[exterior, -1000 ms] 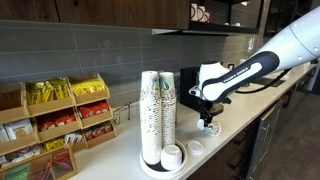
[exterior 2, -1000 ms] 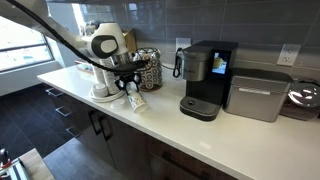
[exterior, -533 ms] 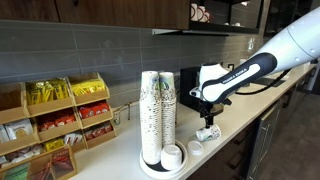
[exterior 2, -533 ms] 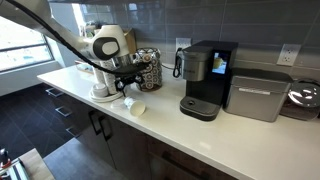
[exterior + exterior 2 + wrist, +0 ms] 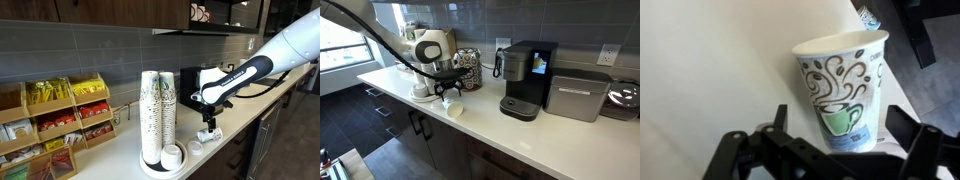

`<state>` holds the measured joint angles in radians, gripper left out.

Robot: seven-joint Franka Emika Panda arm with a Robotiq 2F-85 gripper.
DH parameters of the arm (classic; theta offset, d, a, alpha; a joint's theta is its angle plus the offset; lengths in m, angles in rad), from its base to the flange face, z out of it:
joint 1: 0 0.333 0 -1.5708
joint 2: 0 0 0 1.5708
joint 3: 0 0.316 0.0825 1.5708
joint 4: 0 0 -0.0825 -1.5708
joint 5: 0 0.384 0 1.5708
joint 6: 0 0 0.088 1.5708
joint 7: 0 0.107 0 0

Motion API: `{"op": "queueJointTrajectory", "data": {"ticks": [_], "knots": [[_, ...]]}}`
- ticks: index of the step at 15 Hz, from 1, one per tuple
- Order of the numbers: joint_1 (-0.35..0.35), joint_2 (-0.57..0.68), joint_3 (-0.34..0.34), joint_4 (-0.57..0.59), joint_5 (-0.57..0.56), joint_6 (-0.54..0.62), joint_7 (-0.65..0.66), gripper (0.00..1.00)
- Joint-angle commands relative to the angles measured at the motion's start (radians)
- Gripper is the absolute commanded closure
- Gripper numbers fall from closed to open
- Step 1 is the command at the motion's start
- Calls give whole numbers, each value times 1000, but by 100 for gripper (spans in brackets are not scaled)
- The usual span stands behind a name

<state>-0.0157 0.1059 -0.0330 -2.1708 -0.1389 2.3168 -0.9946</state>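
A white paper cup printed with a green mug and brown swirls lies on its side on the white counter. It shows small in both exterior views. My gripper is open, just above the cup, with its two black fingers apart on either side of the cup's base. In both exterior views the gripper hangs close over the cup, near the counter's front edge.
Tall stacks of paper cups stand on a round tray with lids. A wooden snack organizer is beside them. A black coffee machine and a silver appliance stand farther along the counter.
One second ago my gripper held the cup tilted above the counter. It has let go: the cup now lies on the counter and the fingers are apart above it.
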Motion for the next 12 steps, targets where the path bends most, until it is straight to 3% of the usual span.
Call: {"op": "queueJointTrajectory", "data": {"ticks": [1,6,12], "knots": [[-17,19,12,23,18,-30,-22,0],[-28,0,5,36,31,-37,-2,0],[-69,-1,-14,86,119,-178,44,0]]}}
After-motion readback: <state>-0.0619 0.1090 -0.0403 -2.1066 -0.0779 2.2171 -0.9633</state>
